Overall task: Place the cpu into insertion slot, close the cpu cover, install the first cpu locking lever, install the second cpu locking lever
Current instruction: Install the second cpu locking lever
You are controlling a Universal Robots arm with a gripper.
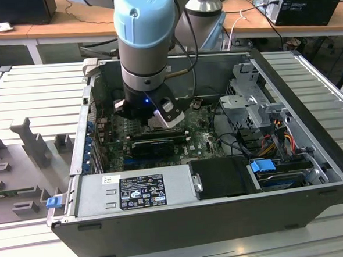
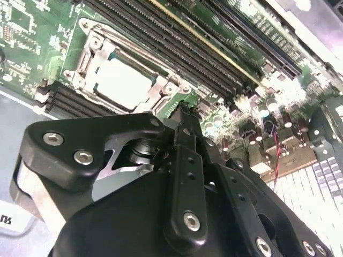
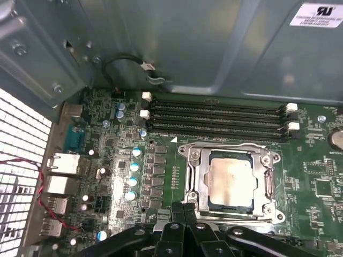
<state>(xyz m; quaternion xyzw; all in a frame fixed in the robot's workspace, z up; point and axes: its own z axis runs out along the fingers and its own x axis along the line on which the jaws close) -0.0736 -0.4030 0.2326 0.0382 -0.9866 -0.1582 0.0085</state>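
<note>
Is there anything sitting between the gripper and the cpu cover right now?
Nothing visible. In the first wrist view the gripper sits at the edge of the cpu cover, which lies closed over the cpu in the insertion slot. Only bare motherboard lies between them.

Colours — socket area
Pale silver-beige cpu inside grey metal cpu cover; around it green motherboard, black memory slots beside — black gripper near it.
</note>
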